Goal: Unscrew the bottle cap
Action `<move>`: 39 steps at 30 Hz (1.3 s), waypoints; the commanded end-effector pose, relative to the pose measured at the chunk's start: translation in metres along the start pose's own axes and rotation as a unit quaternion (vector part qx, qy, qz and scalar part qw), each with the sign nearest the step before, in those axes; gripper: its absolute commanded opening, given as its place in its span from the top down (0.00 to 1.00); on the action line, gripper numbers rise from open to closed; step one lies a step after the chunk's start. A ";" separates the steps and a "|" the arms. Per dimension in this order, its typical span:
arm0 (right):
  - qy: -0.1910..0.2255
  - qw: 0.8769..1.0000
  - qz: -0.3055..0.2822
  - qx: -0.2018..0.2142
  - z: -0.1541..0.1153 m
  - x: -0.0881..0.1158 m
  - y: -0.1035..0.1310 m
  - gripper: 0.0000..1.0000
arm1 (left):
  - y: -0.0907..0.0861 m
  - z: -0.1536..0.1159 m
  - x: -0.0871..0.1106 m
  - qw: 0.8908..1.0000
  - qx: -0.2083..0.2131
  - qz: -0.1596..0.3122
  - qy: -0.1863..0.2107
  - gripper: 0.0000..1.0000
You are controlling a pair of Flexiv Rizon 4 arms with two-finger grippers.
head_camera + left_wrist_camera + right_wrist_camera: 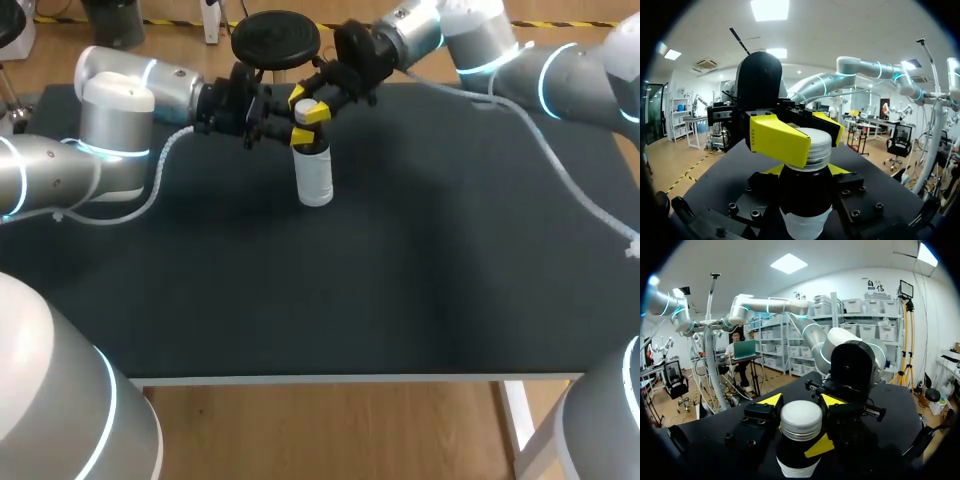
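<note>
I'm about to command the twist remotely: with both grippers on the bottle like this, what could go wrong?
1. The left gripper holds the bottle just under the bottle cap; if that grip slips, the bottle may spin with the cap.
2. The right gripper clamps the cap directly above the left gripper; turning could knock their yellow tips together.
3. The bottle is tall and narrow; a sideways pull might tilt it.

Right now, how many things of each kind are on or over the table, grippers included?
Bottle: 1
Cap: 1
Grippers: 2, the left gripper on the bottle's body and the right gripper on the cap
Total: 4
</note>
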State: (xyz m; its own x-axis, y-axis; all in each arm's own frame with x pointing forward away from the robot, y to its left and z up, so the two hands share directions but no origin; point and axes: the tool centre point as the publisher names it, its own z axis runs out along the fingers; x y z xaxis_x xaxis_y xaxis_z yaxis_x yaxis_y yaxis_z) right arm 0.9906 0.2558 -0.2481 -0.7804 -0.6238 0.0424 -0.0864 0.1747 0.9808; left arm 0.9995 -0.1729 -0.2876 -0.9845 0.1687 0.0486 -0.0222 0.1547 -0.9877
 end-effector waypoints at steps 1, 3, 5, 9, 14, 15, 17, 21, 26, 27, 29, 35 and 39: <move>0.290 0.957 -0.001 -0.012 -0.006 -0.008 -0.002 1.00 | 0.003 0.001 0.001 1.000 -0.001 0.000 0.001 1.00; 0.296 0.955 -0.001 -0.014 -0.006 -0.009 -0.002 1.00 | 0.003 0.001 0.001 1.000 -0.001 0.000 0.001 1.00; 0.302 0.953 -0.002 -0.012 -0.005 -0.009 -0.002 1.00 | 0.003 0.001 0.001 1.000 -0.001 0.000 0.001 1.00; 0.306 0.952 -0.005 -0.008 -0.003 -0.008 -0.003 1.00 | 0.003 0.001 0.001 1.000 -0.001 0.000 0.001 1.00; 0.294 0.956 -0.001 -0.002 -0.001 -0.007 -0.003 0.00 | 0.003 0.001 0.001 1.000 -0.001 0.000 0.001 1.00; 0.291 0.957 -0.002 -0.004 -0.002 -0.007 -0.004 0.00 | 0.003 0.001 0.001 1.000 -0.001 0.000 0.001 1.00; 0.282 0.960 -0.002 -0.006 -0.003 -0.006 -0.004 0.00 | 0.003 0.001 0.001 1.000 -0.001 0.000 0.001 1.00; 0.258 0.966 -0.001 -0.014 -0.007 -0.003 -0.003 0.00 | 0.003 0.001 0.001 1.000 -0.001 0.000 0.001 1.00; 0.179 0.984 0.004 -0.006 -0.012 -0.001 -0.002 0.00 | 0.003 0.001 0.001 1.000 -0.001 0.000 0.001 1.00; 0.144 0.989 0.013 0.000 -0.014 -0.001 -0.003 0.00 | 0.003 0.001 0.001 1.000 -0.001 0.000 0.001 1.00; 0.107 0.994 0.008 0.006 -0.016 -0.001 -0.004 0.00 | 0.003 0.001 0.001 1.000 -0.001 0.000 0.001 1.00; -0.009 1.000 0.018 0.013 -0.022 -0.001 -0.004 0.00 | 0.003 0.001 0.001 1.000 -0.001 0.000 0.001 1.00; -0.081 0.996 0.029 -0.010 -0.025 -0.003 -0.005 0.00 | 0.003 0.001 0.001 1.000 -0.001 0.000 0.001 1.00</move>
State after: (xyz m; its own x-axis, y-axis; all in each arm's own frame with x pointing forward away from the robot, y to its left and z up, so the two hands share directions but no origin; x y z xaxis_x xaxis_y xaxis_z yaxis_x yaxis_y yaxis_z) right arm 1.0046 0.2392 -0.2482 -0.8063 -0.5870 0.0733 -0.0641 0.2099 0.9756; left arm 0.9987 -0.1727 -0.2897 -0.9844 0.1690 0.0497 -0.0226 0.1586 -0.9871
